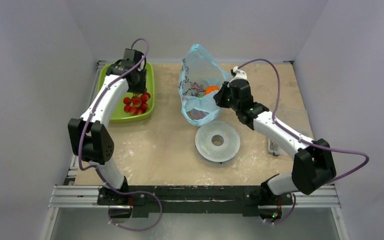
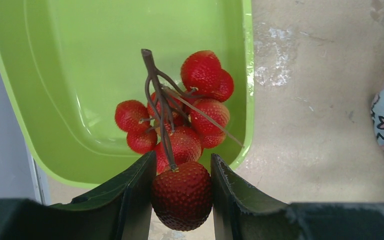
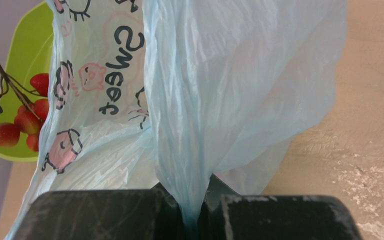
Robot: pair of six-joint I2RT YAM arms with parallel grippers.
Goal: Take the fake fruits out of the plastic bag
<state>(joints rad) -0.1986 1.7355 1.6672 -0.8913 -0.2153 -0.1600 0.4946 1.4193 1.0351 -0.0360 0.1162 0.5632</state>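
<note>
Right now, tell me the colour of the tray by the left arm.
Plain lime green; the tray behind the red fruit cluster shows best in the left wrist view.

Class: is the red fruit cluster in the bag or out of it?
Out. The cluster is clamped in the left jaws over the green tray, well apart from the bag.
</note>
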